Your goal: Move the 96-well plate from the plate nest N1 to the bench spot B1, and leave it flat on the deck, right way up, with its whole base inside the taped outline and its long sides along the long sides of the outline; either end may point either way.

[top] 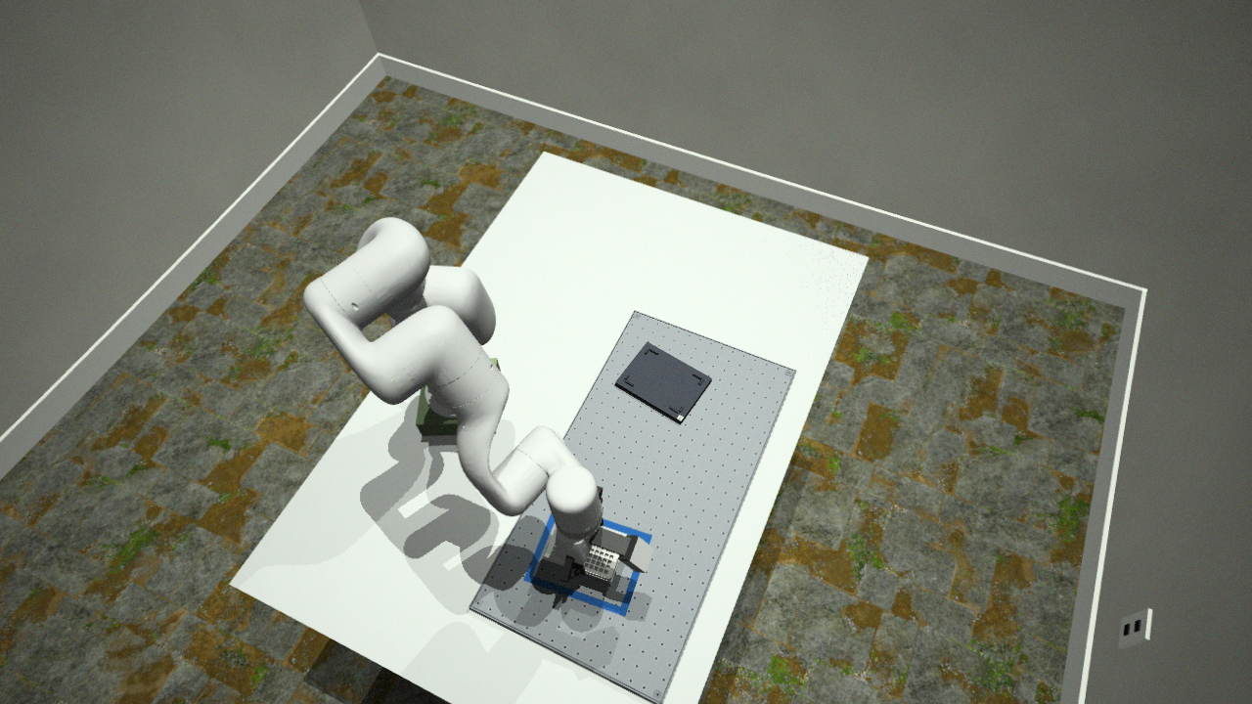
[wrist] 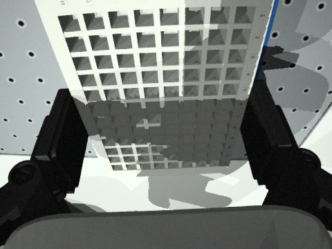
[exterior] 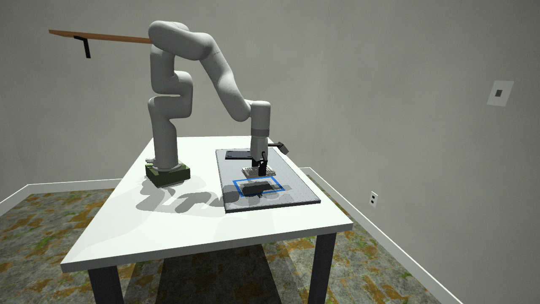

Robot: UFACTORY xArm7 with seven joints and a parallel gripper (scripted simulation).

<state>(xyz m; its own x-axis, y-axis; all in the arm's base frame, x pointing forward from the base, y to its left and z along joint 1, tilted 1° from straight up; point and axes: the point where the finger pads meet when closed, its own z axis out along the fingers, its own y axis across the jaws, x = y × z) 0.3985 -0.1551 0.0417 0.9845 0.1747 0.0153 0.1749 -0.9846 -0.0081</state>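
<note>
The pale 96-well plate [top: 601, 561] [exterior: 248, 172] [wrist: 166, 52] is right way up and looks about level. My gripper [exterior: 259, 166] [wrist: 162, 104] is shut on it, one black finger against each long side. The plate hangs above the deck; its shadow lies apart from it in the exterior view. The blue taped outline [top: 625, 607] [exterior: 278, 183] [wrist: 272, 20] of B1 lies under and around it in the top view. The long sides look roughly in line with the outline's. The dark plate nest N1 [top: 662, 381] [exterior: 237, 155] is empty.
The perforated grey deck [top: 717, 455] [exterior: 298, 196] carries the nest and the outline, on a white table [top: 559, 227] [exterior: 169, 226]. The arm's green base block [exterior: 169, 175] stands beside the deck. The wrist camera [exterior: 281, 146] sticks out sideways from the gripper.
</note>
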